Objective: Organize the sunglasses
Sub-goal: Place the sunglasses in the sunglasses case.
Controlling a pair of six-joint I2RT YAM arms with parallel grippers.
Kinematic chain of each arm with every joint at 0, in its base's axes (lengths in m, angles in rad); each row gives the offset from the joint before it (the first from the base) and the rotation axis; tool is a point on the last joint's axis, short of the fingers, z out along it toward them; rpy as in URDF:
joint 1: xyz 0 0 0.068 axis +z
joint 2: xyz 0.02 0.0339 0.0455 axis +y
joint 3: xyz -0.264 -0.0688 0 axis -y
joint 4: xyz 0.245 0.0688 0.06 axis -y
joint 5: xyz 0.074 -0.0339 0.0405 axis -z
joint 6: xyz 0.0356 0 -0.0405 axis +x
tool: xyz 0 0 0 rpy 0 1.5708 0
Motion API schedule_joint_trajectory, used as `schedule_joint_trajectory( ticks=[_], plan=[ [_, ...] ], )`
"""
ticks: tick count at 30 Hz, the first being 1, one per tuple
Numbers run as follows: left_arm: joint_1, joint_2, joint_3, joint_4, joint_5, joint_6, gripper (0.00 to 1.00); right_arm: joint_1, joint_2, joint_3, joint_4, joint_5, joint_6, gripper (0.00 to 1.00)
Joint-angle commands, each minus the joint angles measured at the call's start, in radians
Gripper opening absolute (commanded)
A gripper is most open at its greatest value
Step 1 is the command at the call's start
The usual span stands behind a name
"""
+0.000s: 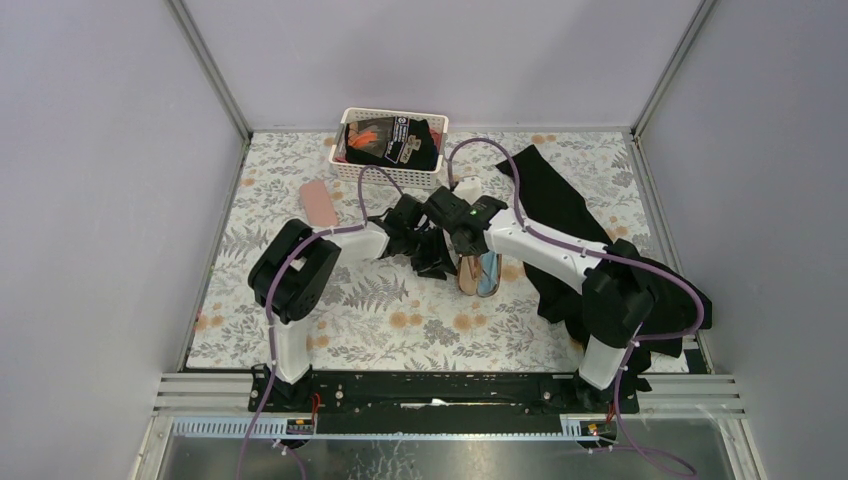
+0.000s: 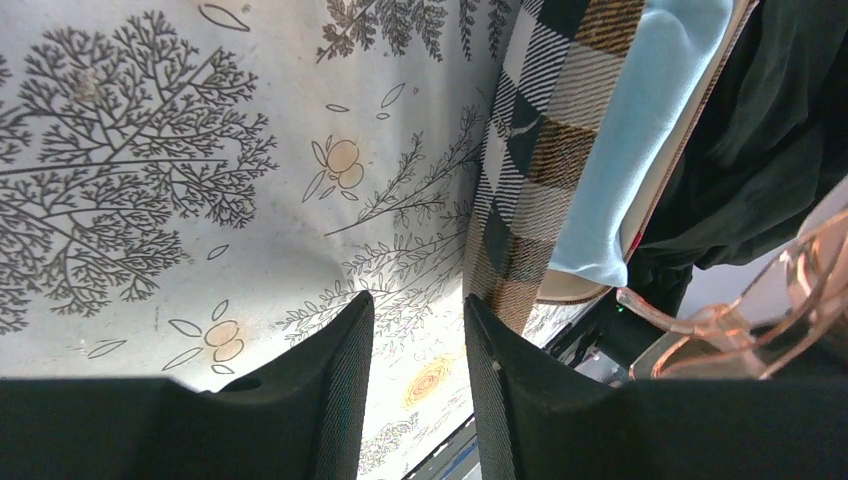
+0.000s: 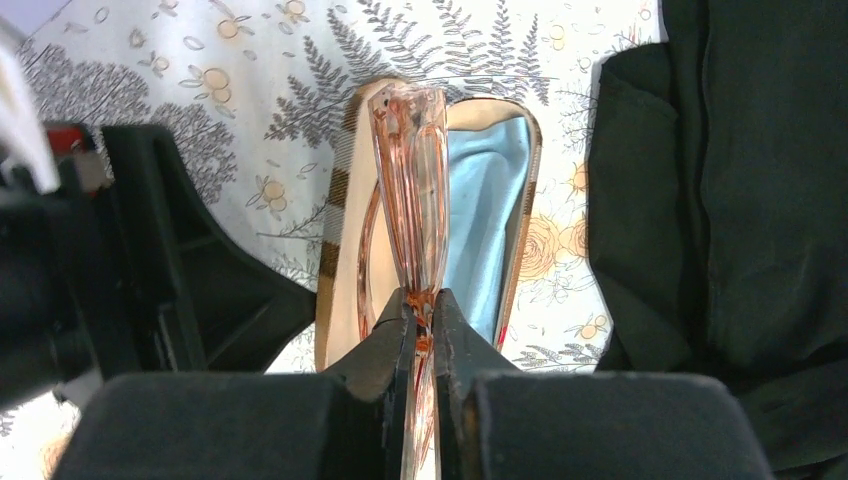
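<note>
Tablecloth; sunglasses partly behind right tool

An open plaid case holding a light-blue cloth lies beside black fabric, a white basket beyond.

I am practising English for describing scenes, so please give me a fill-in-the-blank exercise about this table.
1. The ___ hand pinches the pink sunglasses.
2. They are held over an open ___-patterned case.
3. A light ___ cloth lies inside it.
Answers: right; plaid; blue.
</note>
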Motion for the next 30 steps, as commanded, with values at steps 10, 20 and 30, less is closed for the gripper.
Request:
schedule_joint_trajectory(
  ticks=[10, 20, 30],
  plan=[
    [-0.01, 0.02, 0.041, 0.043, 0.021, 0.0, 0.43, -0.051, 0.031, -0.019, -0.04, 0.016, 0.029, 0.04],
    [-0.02, 0.043, 0.077, 0.04, 0.031, -0.001, 0.43, -0.073, 0.08, -0.006, -0.091, -0.014, 0.009, 0.05],
    [-0.029, 0.067, 0.111, 0.038, 0.038, -0.005, 0.43, -0.074, 0.072, 0.014, -0.098, -0.021, -0.093, 0.04]
  ],
)
